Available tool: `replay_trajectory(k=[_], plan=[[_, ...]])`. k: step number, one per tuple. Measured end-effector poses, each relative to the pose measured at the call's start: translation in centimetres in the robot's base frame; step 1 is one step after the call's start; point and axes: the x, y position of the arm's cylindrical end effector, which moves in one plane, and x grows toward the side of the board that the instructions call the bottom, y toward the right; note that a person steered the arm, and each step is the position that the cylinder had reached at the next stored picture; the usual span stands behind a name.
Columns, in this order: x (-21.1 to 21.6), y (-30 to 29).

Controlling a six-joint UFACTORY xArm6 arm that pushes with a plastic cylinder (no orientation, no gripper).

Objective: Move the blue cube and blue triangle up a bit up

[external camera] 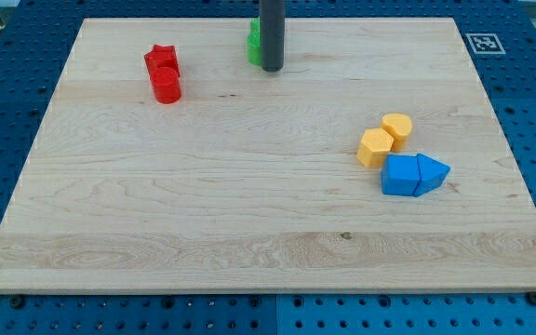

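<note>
The blue cube (pixel 399 175) lies at the view's right on the wooden board (pixel 249 214), touching the blue triangle (pixel 432 172) on its right side. My tip (pixel 273 68) stands near the view's top centre, far up and to the left of both blue blocks. The rod comes down from the top edge of the view.
A green block (pixel 254 42) is partly hidden behind the rod, just left of my tip. A red star (pixel 162 60) and a red cylinder (pixel 167 86) sit at the top left. A yellow hexagon block (pixel 375 148) and a yellow heart block lie just above the blue cube.
</note>
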Motion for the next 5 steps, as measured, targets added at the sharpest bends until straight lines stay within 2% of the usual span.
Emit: replay_trajectory(k=[1,4,5], plan=[[5.5,0.5],[19.0,11.7],[22.6,13.1]])
